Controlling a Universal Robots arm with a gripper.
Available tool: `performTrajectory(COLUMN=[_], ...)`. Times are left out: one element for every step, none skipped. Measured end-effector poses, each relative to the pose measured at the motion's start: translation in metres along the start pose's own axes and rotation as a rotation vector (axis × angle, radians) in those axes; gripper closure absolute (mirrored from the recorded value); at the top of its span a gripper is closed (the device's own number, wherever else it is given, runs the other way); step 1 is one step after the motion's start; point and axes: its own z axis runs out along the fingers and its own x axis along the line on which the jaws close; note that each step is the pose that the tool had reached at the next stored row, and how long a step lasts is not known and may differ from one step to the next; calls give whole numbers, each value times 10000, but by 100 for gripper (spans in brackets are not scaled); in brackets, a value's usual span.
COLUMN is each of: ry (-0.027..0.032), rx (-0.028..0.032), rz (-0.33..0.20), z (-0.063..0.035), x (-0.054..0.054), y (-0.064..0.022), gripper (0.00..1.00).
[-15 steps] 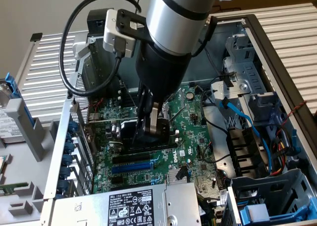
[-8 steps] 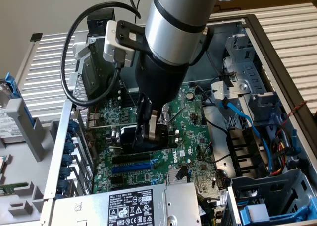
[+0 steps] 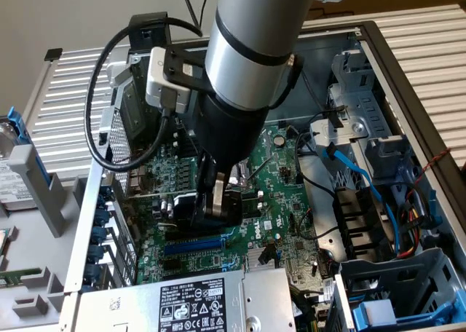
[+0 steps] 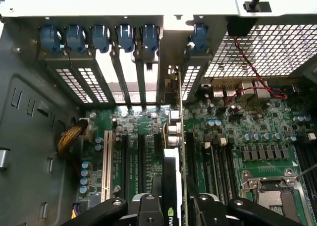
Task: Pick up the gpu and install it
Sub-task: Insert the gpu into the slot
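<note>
Gripping the gpu [image 4: 172, 179] by its two flat faces, your gripper [image 4: 176, 206] is clamped on it as it stands on edge over the motherboard [image 4: 257, 137] slots, near the case's rear brackets [image 4: 124, 82], so judge it light, stiff and fragile (thin board, exposed parts).

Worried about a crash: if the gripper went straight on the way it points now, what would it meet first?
The gripper is shut on the gpu, so the card's edge would likely meet the motherboard first, among its expansion slots; how far off is unclear.
</note>
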Motion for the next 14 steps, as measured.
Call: performTrajectory(ry=[-1,-5,-8,-10,-8,-8,-8,-10,-14,-20,-26,-28,-28,-28], rx=[26,48,72,86,86,86,86,87,88,88,89,89,89,89], rz=[-1,-5,-6,-7,-6,-6,-6,-4,5,20,36,42,42,41], z=[12,21,30,35,35,35,35,36,39,41,42,42,42,42], x=[1,1,1,1,1,1,1,1,1,2,1,1,1,1], y=[-3,-7,-11,-13,-12,-12,-12,-13,-13,-14,-14,-14,-14,-15], gripper=[71,71,71,71,71,71,71,71,71,71,71,71,71,71])
